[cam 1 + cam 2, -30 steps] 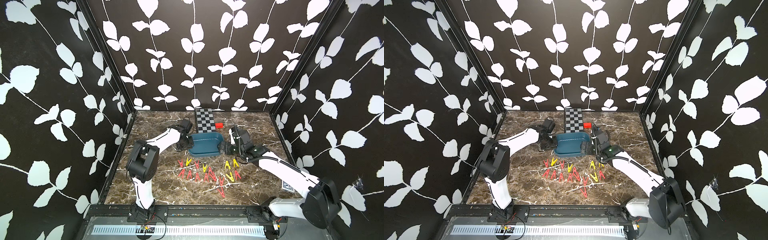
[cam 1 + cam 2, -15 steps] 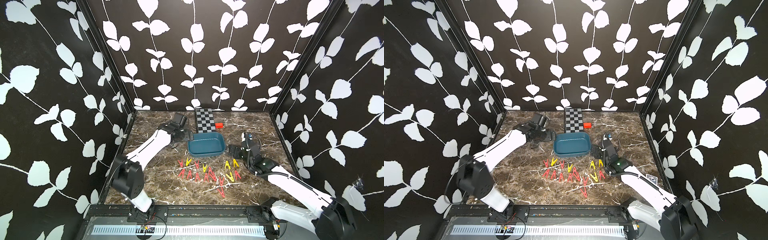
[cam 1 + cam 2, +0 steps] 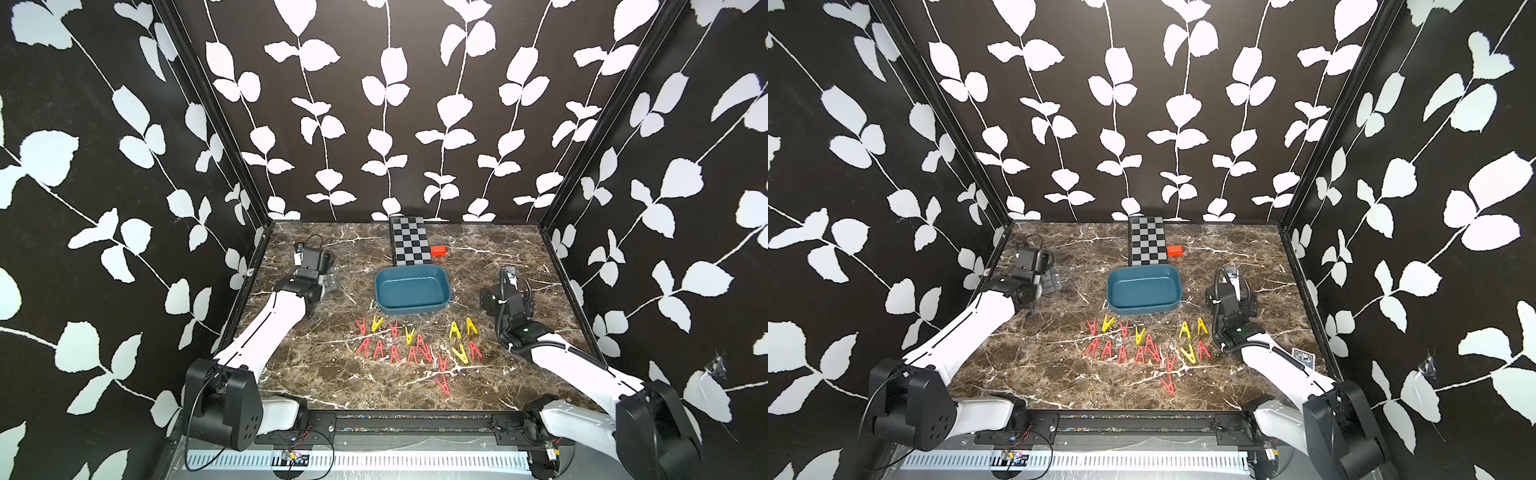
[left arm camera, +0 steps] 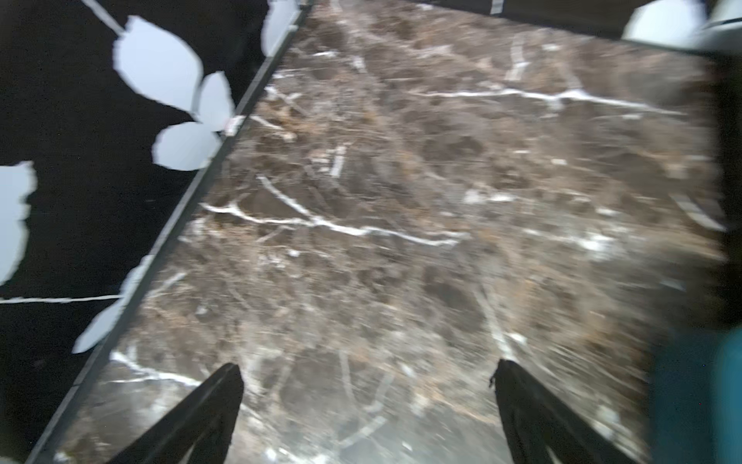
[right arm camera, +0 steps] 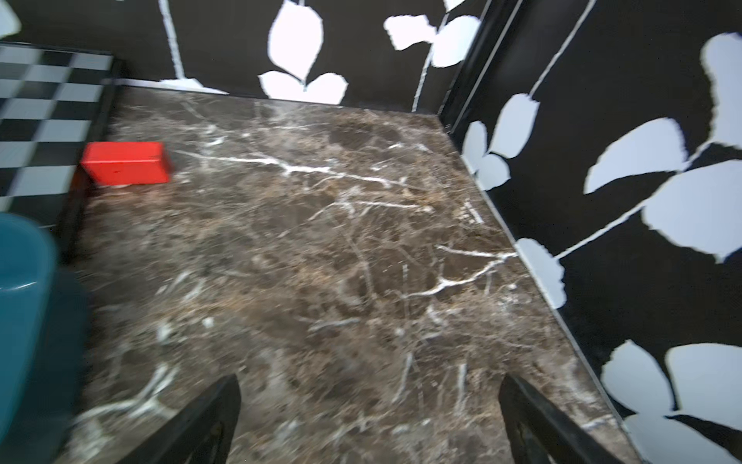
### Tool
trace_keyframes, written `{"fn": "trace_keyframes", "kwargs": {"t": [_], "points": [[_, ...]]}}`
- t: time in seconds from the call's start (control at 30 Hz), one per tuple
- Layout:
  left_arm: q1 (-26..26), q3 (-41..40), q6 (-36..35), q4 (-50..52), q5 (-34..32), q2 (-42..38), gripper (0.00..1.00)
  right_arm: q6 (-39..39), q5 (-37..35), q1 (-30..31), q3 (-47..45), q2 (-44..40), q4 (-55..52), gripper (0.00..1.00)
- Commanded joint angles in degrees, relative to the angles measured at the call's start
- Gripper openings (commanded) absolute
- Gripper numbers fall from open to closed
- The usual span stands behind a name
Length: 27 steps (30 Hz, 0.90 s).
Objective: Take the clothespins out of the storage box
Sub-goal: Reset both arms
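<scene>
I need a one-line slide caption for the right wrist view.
Right gripper, jaws open, above the marble table; a red block lies beside the checkered board, the storage box nearby.

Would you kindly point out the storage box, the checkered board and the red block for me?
storage box (image 3: 412,291): in a top view, on its bare inner floor.
checkered board (image 3: 411,241): in a top view, at the middle of its surface.
red block (image 5: 125,166): in the right wrist view, on its front face.

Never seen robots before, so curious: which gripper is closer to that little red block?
Right. The right gripper is right of the red block, a little nearer the robot; the left gripper lies farther off, left of the checkered board.
</scene>
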State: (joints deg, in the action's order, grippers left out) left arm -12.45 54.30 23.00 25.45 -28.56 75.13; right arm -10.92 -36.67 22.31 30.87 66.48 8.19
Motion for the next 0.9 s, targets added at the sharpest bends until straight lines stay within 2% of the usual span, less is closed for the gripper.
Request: {"fn": "trace_keyframes", "kwargs": {"t": [0.0,0.07,0.23,0.4,0.67,0.8,0.87], "points": [[3.5,-3.6,-7.6,-10.0,-3.9,0.1,0.99,7.5,-0.7,-2.9,0.3,2.2,7.6,1.00],[4.5,-6.5,-11.0,-16.2,-5.5,1.5,0.99,10.8,-0.9,-4.2,-0.4,4.4,11.1,1.00],[8.3,-9.8,-15.0,-25.7,-6.7,5.4,0.99,12.1,2.1,-9.0,-1.8,9.1,15.5,1.00],[10.1,-16.1,-19.3,-43.0,-0.9,7.6,0.99,12.3,6.6,-12.2,-3.8,13.0,23.7,1.00],[10.5,-23.3,-20.6,-56.9,6.1,9.9,0.99,11.8,15.3,-15.7,-6.3,17.8,35.7,0.99],[10.5,-27.2,-22.6,-63.2,10.7,8.6,0.99,10.9,22.8,-18.3,-8.2,19.2,39.6,1.00],[10.4,-28.4,-23.8,-65.7,13.6,8.7,0.99,11.1,26.1,-19.4,-9.8,21.3,44.9,1.00]]}}
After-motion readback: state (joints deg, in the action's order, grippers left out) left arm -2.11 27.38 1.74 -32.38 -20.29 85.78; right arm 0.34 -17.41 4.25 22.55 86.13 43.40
